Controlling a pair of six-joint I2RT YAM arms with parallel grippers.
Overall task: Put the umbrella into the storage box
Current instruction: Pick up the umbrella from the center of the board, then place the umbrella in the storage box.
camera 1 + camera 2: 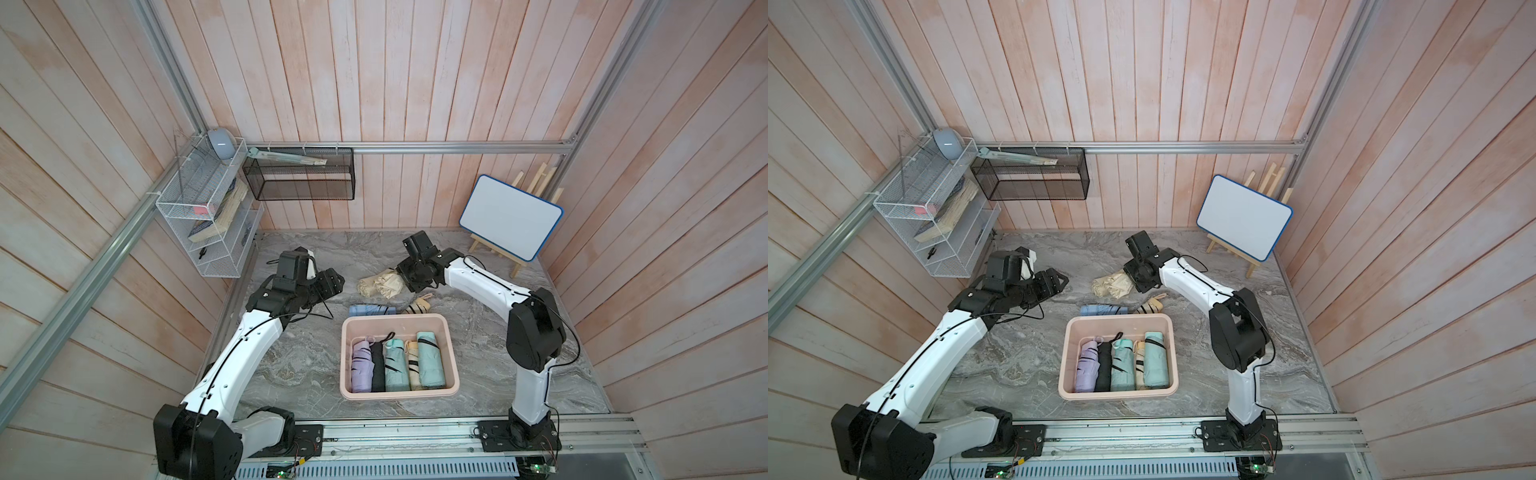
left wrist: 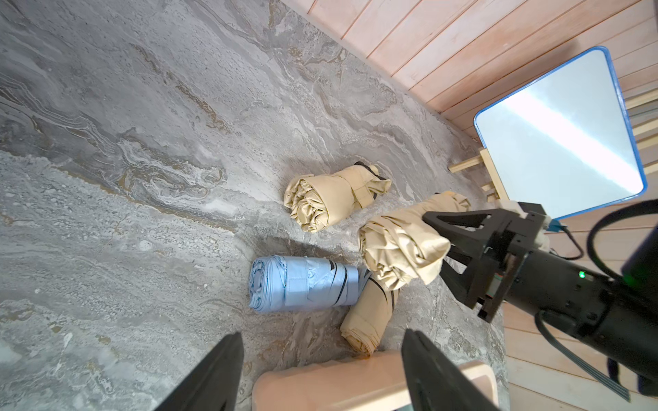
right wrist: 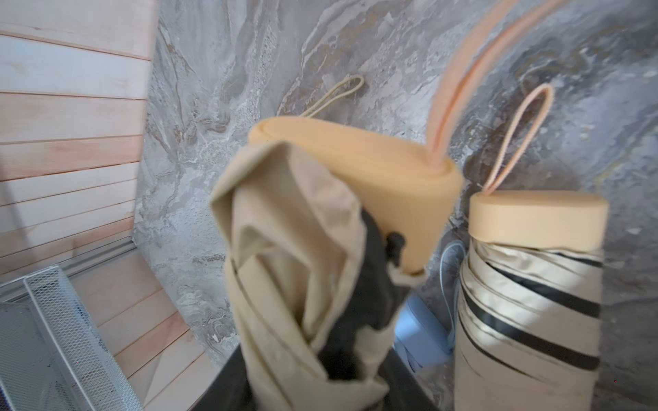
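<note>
Storage box (image 1: 395, 320) sits nearest the robot's base on the marble table (image 1: 291, 365), open-topped, with five folded umbrellas (image 1: 392, 365) laid side by side and a strip of free floor along its far wall. Just beyond that far rim lie a blue umbrella (image 1: 371, 310) and a striped umbrella (image 1: 417, 307), end to end and nearly touching. Farther out, the right gripper (image 2: 439, 236) has its jaws pinched across the middle of a beige umbrella (image 2: 398, 245); the left wrist view suggests the bundle is raised off the table, hanging above the striped one. A second beige umbrella (image 2: 327, 199) lies on the table just behind it. The left gripper (image 1: 337, 283) hovers well to the side with jaws spread and nothing between them. Farthest back, a whiteboard (image 1: 511, 216) leans on its easel. The step in hand reads as pick-up done, carry about to begin. The next move calls for bringing the bundle back over the far rim, turning it parallel to the packed row, and lowering it before letting go, since loose fabric could snag on the rim.
</note>
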